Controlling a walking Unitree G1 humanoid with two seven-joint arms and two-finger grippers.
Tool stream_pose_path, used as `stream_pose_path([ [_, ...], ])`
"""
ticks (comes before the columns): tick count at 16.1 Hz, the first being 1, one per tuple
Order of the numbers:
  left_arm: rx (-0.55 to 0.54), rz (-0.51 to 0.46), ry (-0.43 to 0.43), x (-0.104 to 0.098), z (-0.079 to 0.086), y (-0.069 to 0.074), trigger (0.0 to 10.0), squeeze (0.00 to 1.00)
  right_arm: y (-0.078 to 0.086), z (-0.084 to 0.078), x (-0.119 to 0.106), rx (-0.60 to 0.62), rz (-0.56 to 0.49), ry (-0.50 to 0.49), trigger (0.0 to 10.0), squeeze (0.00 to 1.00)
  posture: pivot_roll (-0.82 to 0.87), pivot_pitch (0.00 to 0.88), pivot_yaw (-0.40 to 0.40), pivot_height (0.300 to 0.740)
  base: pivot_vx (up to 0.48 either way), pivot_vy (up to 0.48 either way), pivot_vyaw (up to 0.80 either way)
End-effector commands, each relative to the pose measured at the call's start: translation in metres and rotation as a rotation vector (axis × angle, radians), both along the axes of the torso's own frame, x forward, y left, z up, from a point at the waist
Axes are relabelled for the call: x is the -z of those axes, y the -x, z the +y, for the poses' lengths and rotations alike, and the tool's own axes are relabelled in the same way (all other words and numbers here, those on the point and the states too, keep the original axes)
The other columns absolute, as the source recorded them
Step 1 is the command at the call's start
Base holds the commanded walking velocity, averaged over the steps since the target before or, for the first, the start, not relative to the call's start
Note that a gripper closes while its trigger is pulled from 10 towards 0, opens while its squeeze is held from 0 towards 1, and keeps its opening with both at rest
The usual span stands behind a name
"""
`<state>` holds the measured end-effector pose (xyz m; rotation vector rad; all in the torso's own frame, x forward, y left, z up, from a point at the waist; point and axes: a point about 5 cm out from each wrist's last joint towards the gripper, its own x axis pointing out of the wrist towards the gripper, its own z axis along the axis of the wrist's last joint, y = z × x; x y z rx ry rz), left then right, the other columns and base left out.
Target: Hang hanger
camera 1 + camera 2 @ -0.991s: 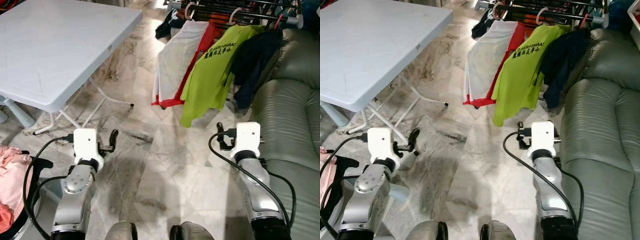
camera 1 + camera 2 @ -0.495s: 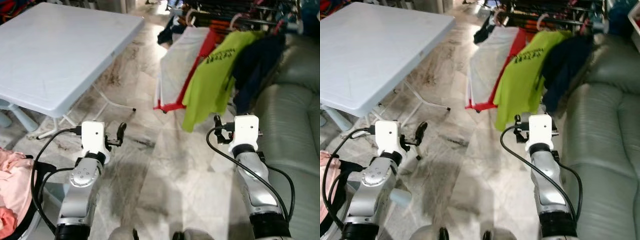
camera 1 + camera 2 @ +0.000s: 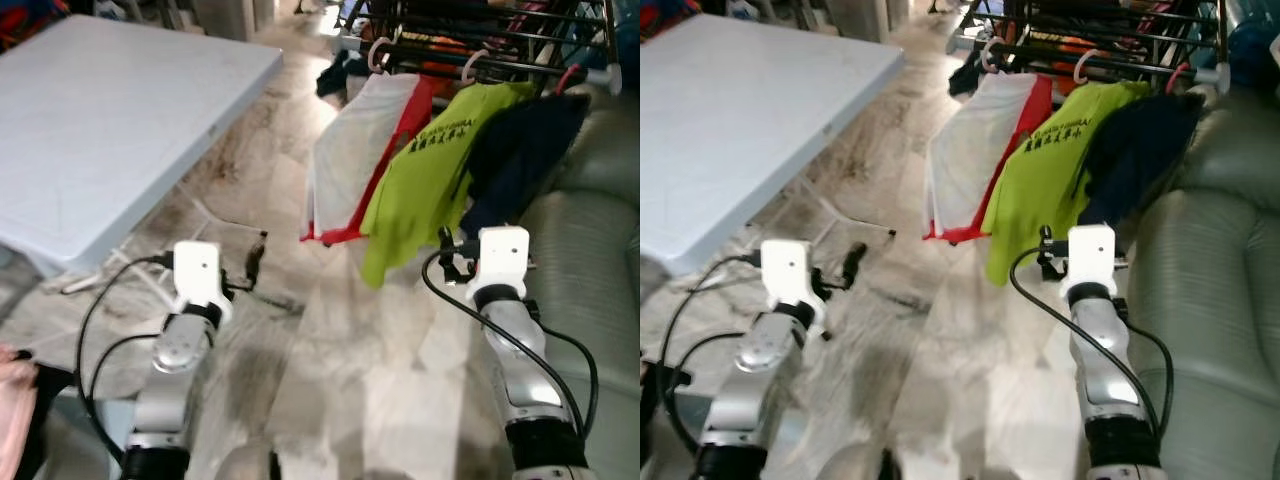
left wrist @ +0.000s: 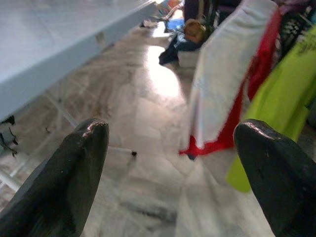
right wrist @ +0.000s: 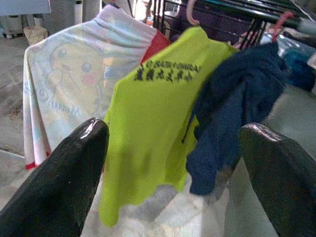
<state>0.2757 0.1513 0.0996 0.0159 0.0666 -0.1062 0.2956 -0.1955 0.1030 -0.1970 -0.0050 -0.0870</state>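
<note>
Clothes already hang on the rack: a white-and-red shirt, a lime shirt and a navy garment, each on its hanger. The left pincer and right pincer are both spread wide and empty, raised toward the rack. By the look of it, no further hanger is in hand, so any hanging left would start with fetching one.

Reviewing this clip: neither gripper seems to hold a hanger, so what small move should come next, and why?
Probably step closer to the clothes rack. Both the left gripper and the right gripper are open and empty, and the lime shirt hangs ahead of the right gripper.
</note>
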Motion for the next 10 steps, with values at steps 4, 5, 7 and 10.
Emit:
stream_pose_path([
  [4, -0.024, -0.047, -0.039, -0.013, 0.006, -0.006, 10.0, 0.0, -0.003, 0.008, -0.002, -0.028, -0.013, -0.01, 10.0, 0.0, -0.02, 0.068, 0.003, 0.74, 0.308, 0.362, 0.0],
  [5, -0.018, -0.06, -0.046, -0.016, 0.005, -0.007, 10.0, 0.0, -0.005, 0.008, -0.003, -0.025, -0.013, -0.01, 10.0, 0.0, -0.02, 0.068, 0.003, 0.74, 0.0, 0.424, 0.0],
  [7, 0.003, -0.072, -0.06, -0.019, 0.003, -0.008, 10.0, 0.0, -0.006, 0.008, -0.003, -0.017, -0.014, -0.004, 10.0, 0.0, -0.02, 0.075, 0.003, 0.74, 0.0, 0.42, 0.0],
  [10, 0.016, -0.086, -0.076, -0.021, 0.001, -0.008, 10.0, 0.0, -0.005, 0.008, -0.003, -0.017, -0.018, -0.001, 10.0, 0.0, -0.02, 0.077, 0.005, 0.74, 0.0, 0.421, 0.0],
])
